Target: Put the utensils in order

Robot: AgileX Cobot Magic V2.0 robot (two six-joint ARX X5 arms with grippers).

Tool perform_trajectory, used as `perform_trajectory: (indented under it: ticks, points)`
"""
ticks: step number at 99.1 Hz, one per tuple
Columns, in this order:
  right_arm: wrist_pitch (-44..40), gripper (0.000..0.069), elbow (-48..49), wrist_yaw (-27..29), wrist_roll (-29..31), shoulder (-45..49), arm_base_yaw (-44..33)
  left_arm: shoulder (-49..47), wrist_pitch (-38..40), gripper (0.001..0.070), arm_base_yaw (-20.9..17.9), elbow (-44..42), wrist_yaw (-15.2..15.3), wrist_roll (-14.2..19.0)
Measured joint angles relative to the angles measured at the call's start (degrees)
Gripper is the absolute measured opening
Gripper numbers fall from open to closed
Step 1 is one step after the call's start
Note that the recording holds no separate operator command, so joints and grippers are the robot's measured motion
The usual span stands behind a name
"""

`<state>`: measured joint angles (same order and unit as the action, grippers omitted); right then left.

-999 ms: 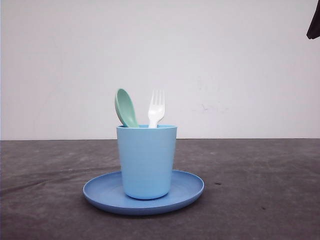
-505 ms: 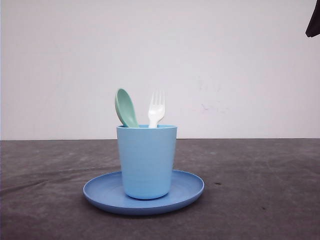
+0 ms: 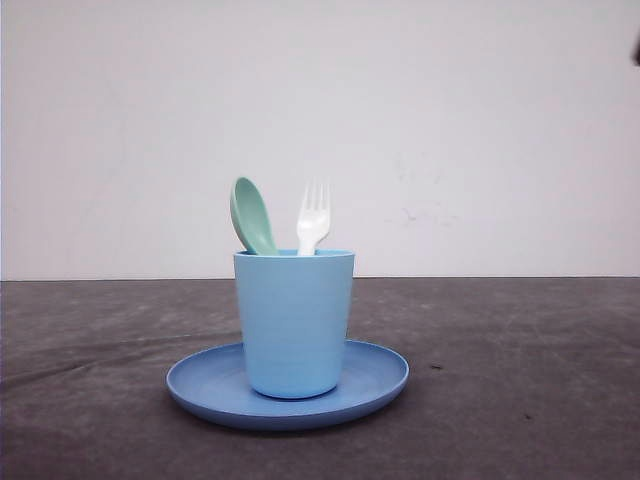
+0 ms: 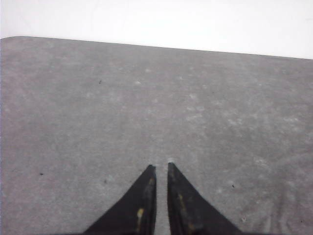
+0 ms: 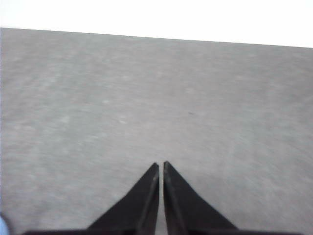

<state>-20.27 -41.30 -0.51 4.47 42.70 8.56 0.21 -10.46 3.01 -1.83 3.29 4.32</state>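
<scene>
Both grippers (image 4: 160,166) (image 5: 161,164) closed, empty

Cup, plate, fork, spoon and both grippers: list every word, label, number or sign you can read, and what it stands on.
None. The cup, plate, fork, spoon, left gripper and right gripper carry no readable text or marks.

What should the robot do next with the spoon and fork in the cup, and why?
Probably nothing more than keep both arms back. The spoon and fork already stand upright in the cup on the plate, and the left gripper and right gripper are shut over bare table.
</scene>
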Motion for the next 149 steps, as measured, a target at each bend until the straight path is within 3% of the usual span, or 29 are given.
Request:
perform_trajectory:
  ticks: [13, 28, 66, 76, 149]
  points:
    - [6.3, 0.0014, 10.8, -3.6, -0.2, -9.6, -2.9, 0.0, 0.0, 0.0014, 0.0, 0.0, 0.0, 0.0]
    - [13.5, 0.0014, 23.5, -4.0, -0.2, -21.0, -4.7, 0.0, 0.0, 0.0014, 0.0, 0.0, 0.0, 0.0]
    - [13.4, 0.0014, 40.1, -4.0, -0.1, -42.0, -6.4, 0.0, 0.0, 0.0014, 0.0, 0.0, 0.0, 0.0]
    - [10.5, 0.0014, 40.4, -4.0, 0.1, -42.4, -6.7, 0.0, 0.0, 0.0014, 0.0, 0.0, 0.0, 0.0]
    - [10.7, 0.0014, 40.4, -3.9, 0.0, -42.4, -7.3, 0.0, 0.0, 0.0014, 0.0, 0.0, 0.0, 0.0]
